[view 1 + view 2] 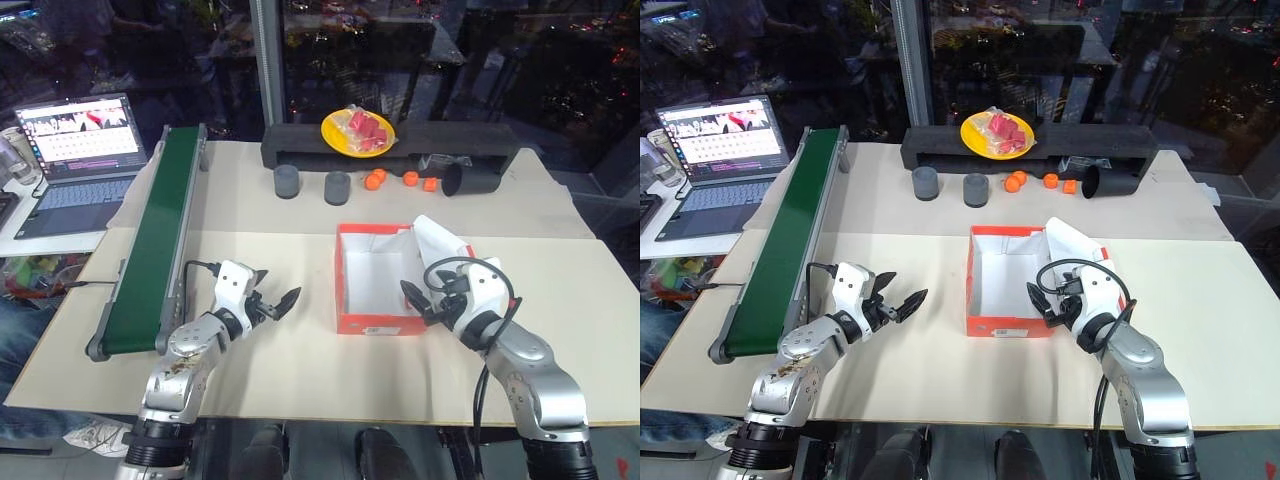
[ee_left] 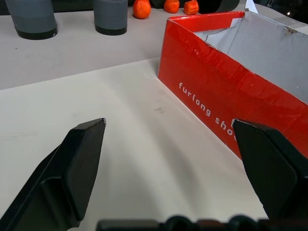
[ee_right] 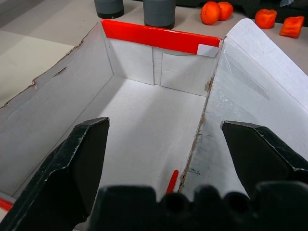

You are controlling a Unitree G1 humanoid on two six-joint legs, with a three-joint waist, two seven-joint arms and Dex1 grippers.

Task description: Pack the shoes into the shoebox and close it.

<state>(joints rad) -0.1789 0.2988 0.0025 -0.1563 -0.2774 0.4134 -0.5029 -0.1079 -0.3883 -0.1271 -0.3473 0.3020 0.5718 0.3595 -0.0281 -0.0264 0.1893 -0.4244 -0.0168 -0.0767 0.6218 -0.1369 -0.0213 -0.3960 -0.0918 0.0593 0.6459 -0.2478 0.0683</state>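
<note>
The shoebox sat open near the centre of the frame on the pale surface, its white inside bare and its lid tilted up along its right edge. The right gripper hovered at the box's lower right corner, jaws spread wide with nothing between them. The left gripper hung left of the box, apart from it, jaws likewise wide and holding nothing. A green conveyor ran along the left of the frame.
</note>
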